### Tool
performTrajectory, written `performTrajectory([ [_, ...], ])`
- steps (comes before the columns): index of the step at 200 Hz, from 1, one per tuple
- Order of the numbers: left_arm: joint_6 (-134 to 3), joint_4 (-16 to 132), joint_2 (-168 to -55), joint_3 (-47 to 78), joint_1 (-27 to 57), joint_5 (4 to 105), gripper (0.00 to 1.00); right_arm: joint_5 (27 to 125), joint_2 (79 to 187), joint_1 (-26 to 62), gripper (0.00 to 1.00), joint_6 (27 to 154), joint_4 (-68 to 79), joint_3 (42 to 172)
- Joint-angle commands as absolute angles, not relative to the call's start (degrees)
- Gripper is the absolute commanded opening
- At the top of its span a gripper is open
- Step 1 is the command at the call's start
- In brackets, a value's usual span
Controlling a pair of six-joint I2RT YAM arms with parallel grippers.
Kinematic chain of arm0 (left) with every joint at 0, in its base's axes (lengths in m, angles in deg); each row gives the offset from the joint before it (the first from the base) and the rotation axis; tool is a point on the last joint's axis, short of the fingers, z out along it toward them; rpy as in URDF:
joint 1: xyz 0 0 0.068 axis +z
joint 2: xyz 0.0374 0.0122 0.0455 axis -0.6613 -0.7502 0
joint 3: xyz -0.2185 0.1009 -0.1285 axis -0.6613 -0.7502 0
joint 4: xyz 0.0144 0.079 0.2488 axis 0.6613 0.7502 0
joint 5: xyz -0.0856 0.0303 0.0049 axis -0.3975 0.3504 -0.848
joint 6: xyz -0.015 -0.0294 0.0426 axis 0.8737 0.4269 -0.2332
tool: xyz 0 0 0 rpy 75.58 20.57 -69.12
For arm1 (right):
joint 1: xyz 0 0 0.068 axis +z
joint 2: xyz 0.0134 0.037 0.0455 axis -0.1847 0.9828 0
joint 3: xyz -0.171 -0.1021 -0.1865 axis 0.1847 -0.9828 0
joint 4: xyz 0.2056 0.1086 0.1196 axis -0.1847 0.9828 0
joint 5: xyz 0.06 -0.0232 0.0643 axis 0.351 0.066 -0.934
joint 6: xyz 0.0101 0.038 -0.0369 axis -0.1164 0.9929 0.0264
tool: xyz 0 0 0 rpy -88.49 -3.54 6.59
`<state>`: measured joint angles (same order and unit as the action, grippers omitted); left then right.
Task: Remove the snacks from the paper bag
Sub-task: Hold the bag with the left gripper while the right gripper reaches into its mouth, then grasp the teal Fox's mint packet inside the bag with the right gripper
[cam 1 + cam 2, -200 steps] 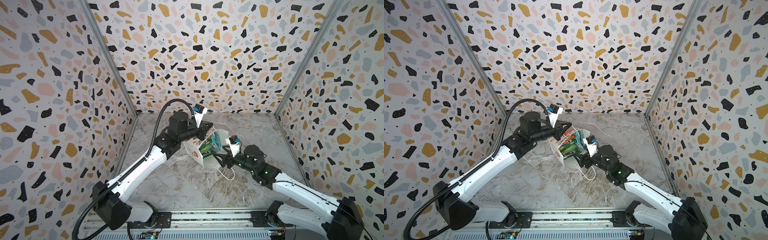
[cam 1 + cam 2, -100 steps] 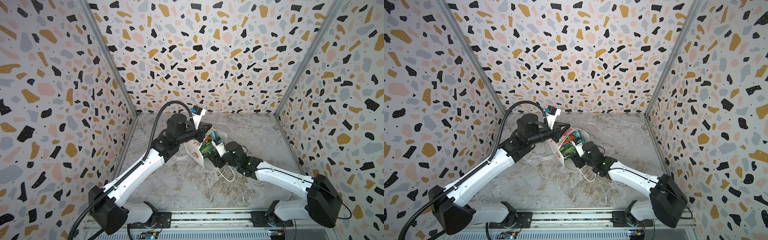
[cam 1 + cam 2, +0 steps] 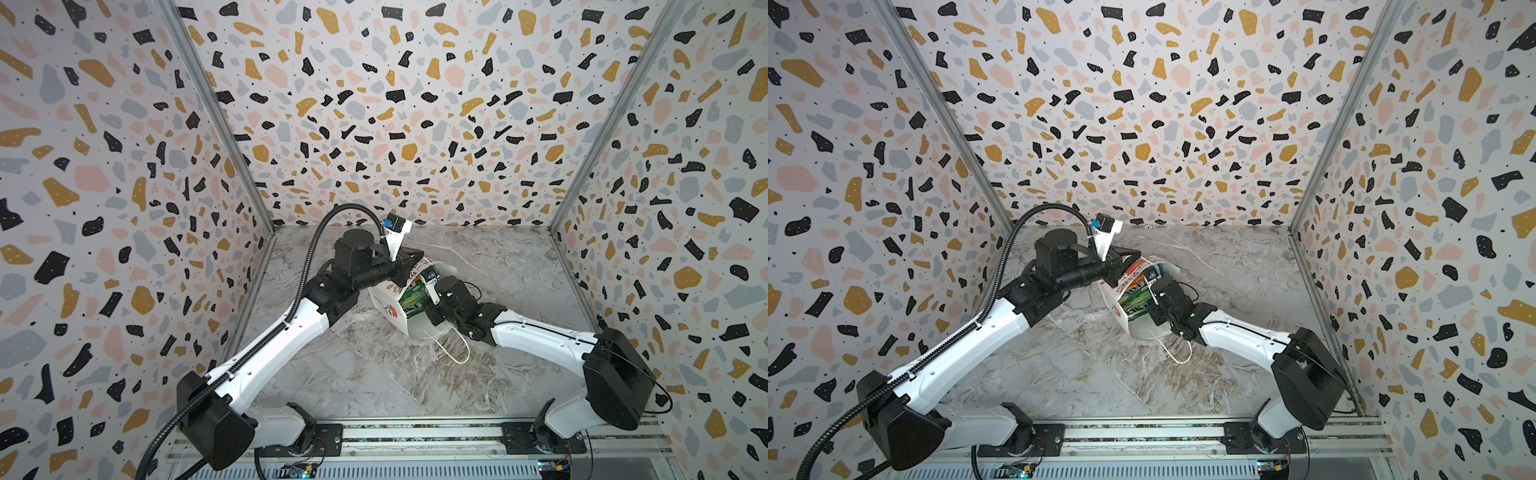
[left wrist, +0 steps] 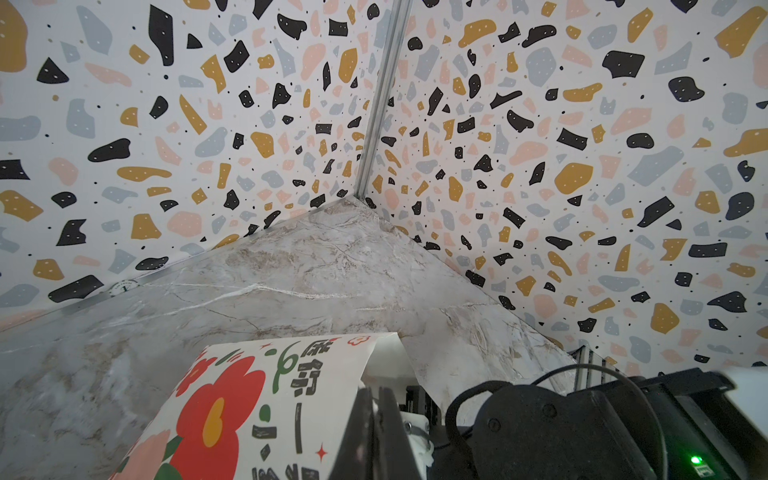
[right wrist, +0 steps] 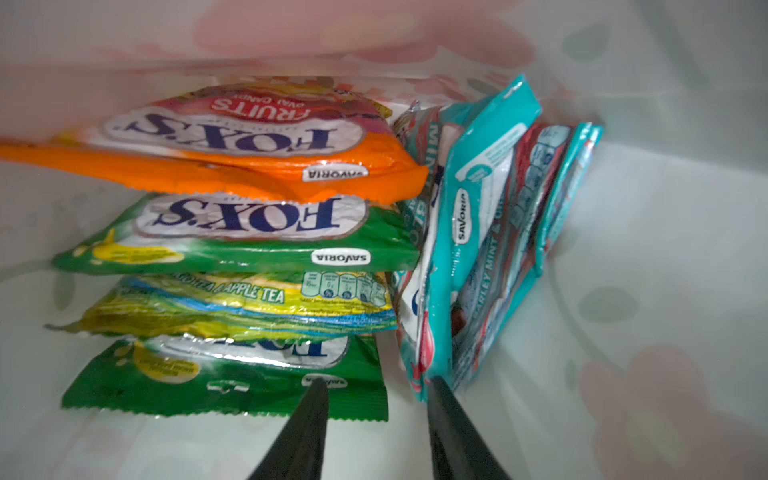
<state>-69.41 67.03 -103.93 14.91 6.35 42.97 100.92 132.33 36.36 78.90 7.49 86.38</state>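
Observation:
The white paper bag [image 3: 390,311] [image 3: 1115,308] lies tilted on its side mid-table, its mouth toward my right arm. My left gripper [image 4: 376,409] [image 3: 411,258] is shut on the bag's upper rim [image 4: 365,353], beside the red floral print. My right gripper [image 5: 376,382] is deep inside the bag and open. One fingertip [image 5: 318,384] lies over the corner of the bottom green pouch [image 5: 199,382]. The other touches the lower end of the upright teal pouches [image 5: 478,249]. Stacked above the green one are yellow-green [image 5: 249,309], green [image 5: 249,232] and orange [image 5: 249,141] snacks. In both top views the snacks [image 3: 415,297] [image 3: 1133,301] show in the mouth.
A white cord handle [image 3: 453,353] [image 3: 1177,353] trails on the marble table [image 3: 374,374] in front of the bag. Terrazzo walls [image 3: 374,124] close in the left, back and right. The arm bases sit on a metal rail [image 3: 415,434] at the front edge.
My right gripper has moved left from outside the bag's mouth to deep inside the bag. The left gripper has kept its hold on the rim, and the bag has barely shifted.

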Motion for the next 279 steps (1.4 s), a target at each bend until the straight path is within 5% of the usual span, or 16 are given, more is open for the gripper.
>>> performTrajectory([
  [1, -70.16, 64.36, -102.01, 14.22, 6.3, 41.88, 0.0, 106.12, 133.13, 36.6, 0.39, 79.28, 9.06, 88.93],
  [86, -70.92, 64.49, -101.24, 13.45, 6.31, 41.13, 0.0, 112.2, 139.11, 36.3, 0.34, 80.92, 8.66, 92.59],
  [173, -71.27, 64.67, -101.2, 13.31, 6.24, 41.13, 0.0, 107.37, 143.89, 33.98, 0.35, 80.77, 7.68, 95.55],
  [242, -71.52, 64.76, -101.24, 13.01, 6.33, 42.21, 0.0, 100.82, 141.1, 33.94, 0.0, 79.43, 6.37, 93.93],
  [279, -71.59, 64.94, -101.64, 12.52, 6.3, 43.61, 0.0, 99.05, 137.67, 33.92, 0.0, 79.65, 6.13, 91.83],
])
